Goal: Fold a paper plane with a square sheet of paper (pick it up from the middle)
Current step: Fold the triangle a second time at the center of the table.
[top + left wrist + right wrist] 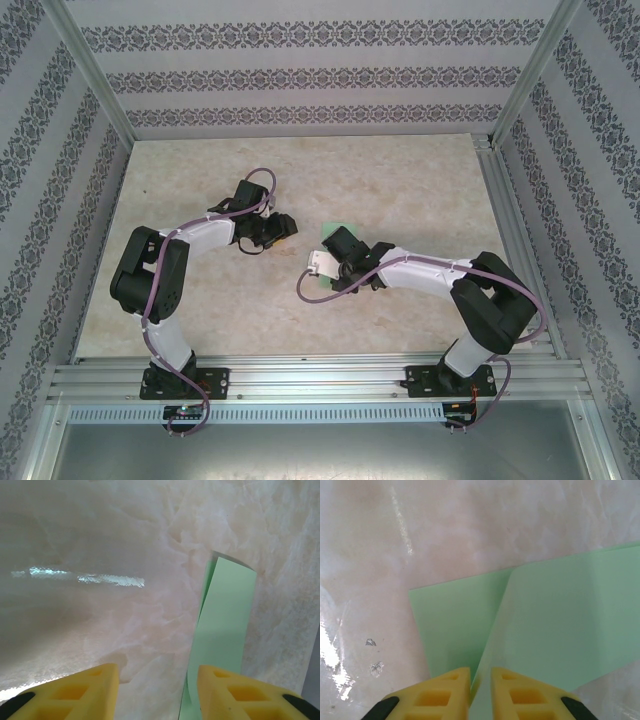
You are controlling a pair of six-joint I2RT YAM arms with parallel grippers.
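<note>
Robot at work on a paper plane: the right end effector [480, 674] pinches the square sheet of paper [560, 630] near the middle of the desk [400, 170]. Its yellow fingers [442, 692] are drawn narrow at the edge of the folded-over layer of the light-green sheet. Gripping at this edge appears meant to guide the folded layer, so that the sheet bends along a centre line. In the right wrist view, one half appears to lie flat on the desk toward the left while the other slopes away to the right.

The left end effector [156, 670] waits just beside the paper with its fingers partly open and nothing between them. It is angled toward the lifted green flap, which stands tall at the right of its view. That placement looks like readiness to press or catch the free side.

From above, a sliver of green shows just beyond the right wrist, with the two arms converging from either side. No pointed dart shape has formed, and the folding seems to be at an early stage.
</note>
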